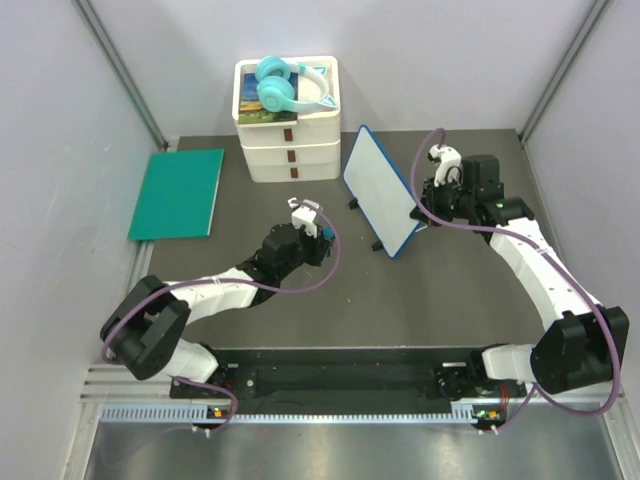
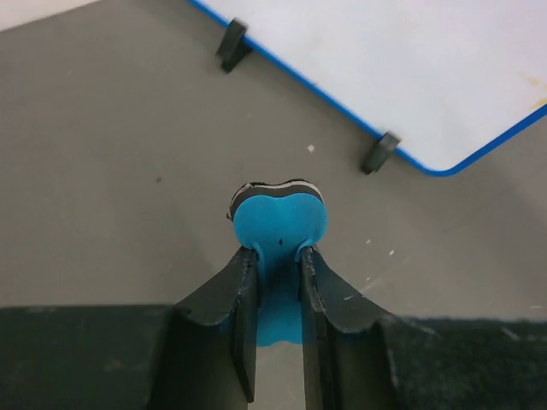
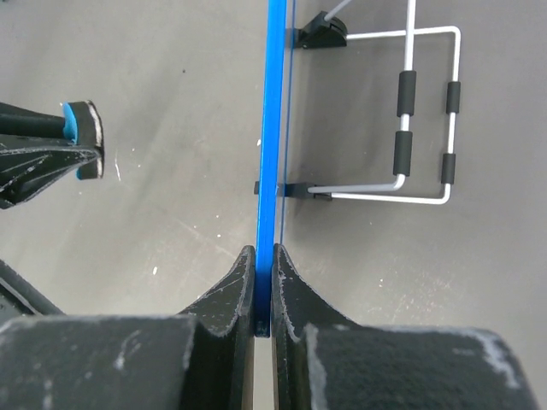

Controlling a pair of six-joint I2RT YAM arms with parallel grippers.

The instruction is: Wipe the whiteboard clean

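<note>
While the whiteboard (image 1: 382, 190) stands tilted on its black feet on the grey table (image 1: 440, 280), the right gripper (image 3: 263, 256) is pinched tight on its blue edge. To the left of the whiteboard, near but not touching, the left gripper (image 2: 278, 254) squeezes a blue eraser (image 2: 279, 218). White drawers (image 1: 290, 150) sit just left of the whiteboard. A green mat (image 1: 178, 192) lies well to its left.

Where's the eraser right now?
The eraser is mid-table in the top view, pinched in the left gripper, just left of the standing whiteboard and apart from it.
</note>
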